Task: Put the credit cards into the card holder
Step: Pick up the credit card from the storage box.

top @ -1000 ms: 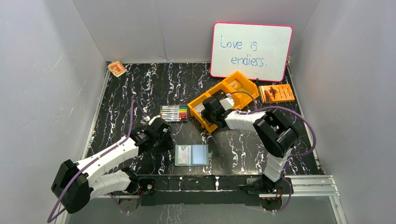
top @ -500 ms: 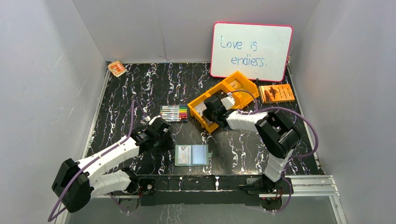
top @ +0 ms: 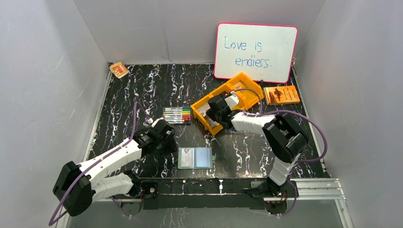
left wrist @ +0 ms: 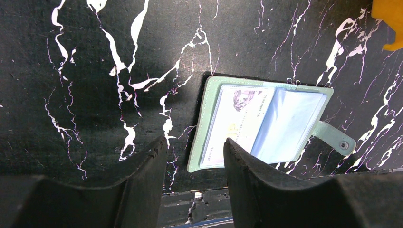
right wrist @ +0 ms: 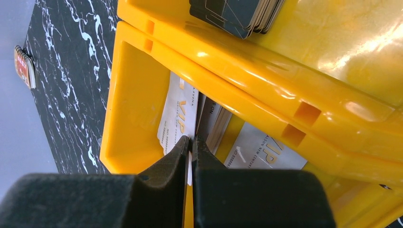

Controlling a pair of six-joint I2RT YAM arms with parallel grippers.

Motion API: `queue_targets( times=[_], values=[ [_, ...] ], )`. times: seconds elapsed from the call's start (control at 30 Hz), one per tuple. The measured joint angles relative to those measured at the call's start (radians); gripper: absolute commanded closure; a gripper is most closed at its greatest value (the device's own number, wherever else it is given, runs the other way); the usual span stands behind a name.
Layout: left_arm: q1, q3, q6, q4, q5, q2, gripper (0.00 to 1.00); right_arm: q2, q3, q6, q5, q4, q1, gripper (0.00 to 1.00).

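My right hand (right wrist: 191, 141) pinches a credit card (right wrist: 177, 118) in the cramped bin (right wrist: 138, 95); my left hand (left wrist: 195, 145) sits released by the near-edge card holder (left wrist: 266, 123).

Top view overlooks the whole table (top: 142, 90); wrist views closely face card holder (left wrist: 266, 123), bin (right wrist: 142, 95).

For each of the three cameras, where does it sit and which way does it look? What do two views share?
Top external: above and behind the arm bases, looking down at the table; left arm and right arm show whole, with left gripper and right gripper.
Left wrist: on the left arm, looking down at the open card holder; its two fingers show, apart.
Right wrist: on the right arm, looking into the orange bin; its fingers show, closed on a white card.
Shared: top external and left wrist show the card holder.
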Motion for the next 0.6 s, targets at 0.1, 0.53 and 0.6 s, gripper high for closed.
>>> queue_targets(
  times=[0.1, 0.53, 0.6],
  values=[
    [0.0, 0.0, 0.0, 0.0, 0.0, 0.0, 0.55, -0.003, 0.006, -0.008, 0.002, -0.001, 0.0, 1.0],
    [0.0, 0.0, 0.0, 0.001, 0.0, 0.0, 0.55, -0.039, 0.042, -0.027, 0.035, -0.034, 0.0, 1.0],
    [0.0, 0.0, 0.0, 0.002, 0.0, 0.0, 0.55, -0.053, 0.044, -0.027, 0.048, -0.047, -0.001, 1.0]
  ],
)
